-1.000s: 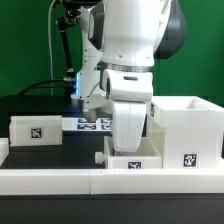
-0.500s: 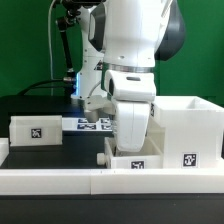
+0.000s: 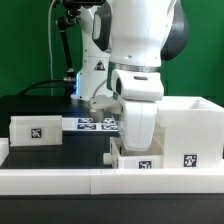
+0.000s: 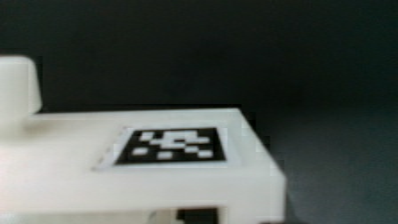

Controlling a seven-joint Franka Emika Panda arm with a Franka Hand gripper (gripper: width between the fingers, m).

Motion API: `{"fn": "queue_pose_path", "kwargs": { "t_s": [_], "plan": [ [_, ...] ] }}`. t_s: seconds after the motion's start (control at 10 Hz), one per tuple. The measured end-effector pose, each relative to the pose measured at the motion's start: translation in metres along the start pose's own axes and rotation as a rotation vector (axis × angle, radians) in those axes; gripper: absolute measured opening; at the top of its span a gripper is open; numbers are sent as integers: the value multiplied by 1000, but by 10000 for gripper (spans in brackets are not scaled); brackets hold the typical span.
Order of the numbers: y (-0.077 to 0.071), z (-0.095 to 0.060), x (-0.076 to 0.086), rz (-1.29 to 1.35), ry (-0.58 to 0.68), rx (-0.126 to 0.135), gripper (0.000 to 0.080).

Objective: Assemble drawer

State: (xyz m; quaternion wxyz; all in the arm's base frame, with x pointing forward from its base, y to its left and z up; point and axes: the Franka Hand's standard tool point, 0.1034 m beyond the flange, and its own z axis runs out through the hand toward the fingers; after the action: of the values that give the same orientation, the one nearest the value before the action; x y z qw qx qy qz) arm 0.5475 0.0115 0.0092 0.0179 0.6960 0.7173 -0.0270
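The drawer's tall white housing (image 3: 186,128) stands at the exterior view's right, with a tag low on its front. A small open-topped tray (image 3: 138,160) sits right beside it, against the border rail. My gripper (image 3: 135,140) reaches down into this tray, and its fingers are hidden behind the hand and the tray wall. The tray travels with the gripper, so it is held. The wrist view shows a white tagged face (image 4: 175,145) of the tray close up. A second small tray (image 3: 35,130) rests at the exterior view's left.
A long low white border rail (image 3: 70,180) runs along the front of the black table. The marker board (image 3: 93,124) lies flat behind the trays. The robot's white arm (image 3: 140,40) fills the middle, with a green backdrop behind it.
The gripper and the small tray have shifted together toward the exterior view's right, closer to the housing. The left tray and the housing have not moved.
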Motion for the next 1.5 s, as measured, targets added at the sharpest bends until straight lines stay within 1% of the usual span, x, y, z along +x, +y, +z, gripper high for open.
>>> {"fn": "queue_pose_path", "kwargs": {
  "t_s": [0.5, 0.6, 0.7, 0.8, 0.9, 1.0, 1.1, 1.2, 1.4, 1.5],
  "plan": [
    [0, 1, -2, 7, 1, -2, 41],
    [1, 0, -4, 16, 1, -4, 222],
    [2, -1, -5, 19, 1, -5, 358],
    [2, -1, -5, 20, 1, -5, 358],
    [3, -3, -5, 22, 1, -9, 556],
    [5, -8, -6, 28, 0, -14, 620],
    [6, -16, -7, 31, -3, -11, 620],
    [9, -26, -9, 33, -7, -10, 645],
    [15, -40, -16, 28, -18, 13, 648],
    [20, -45, -25, 24, -22, 22, 649]
  ]
}}
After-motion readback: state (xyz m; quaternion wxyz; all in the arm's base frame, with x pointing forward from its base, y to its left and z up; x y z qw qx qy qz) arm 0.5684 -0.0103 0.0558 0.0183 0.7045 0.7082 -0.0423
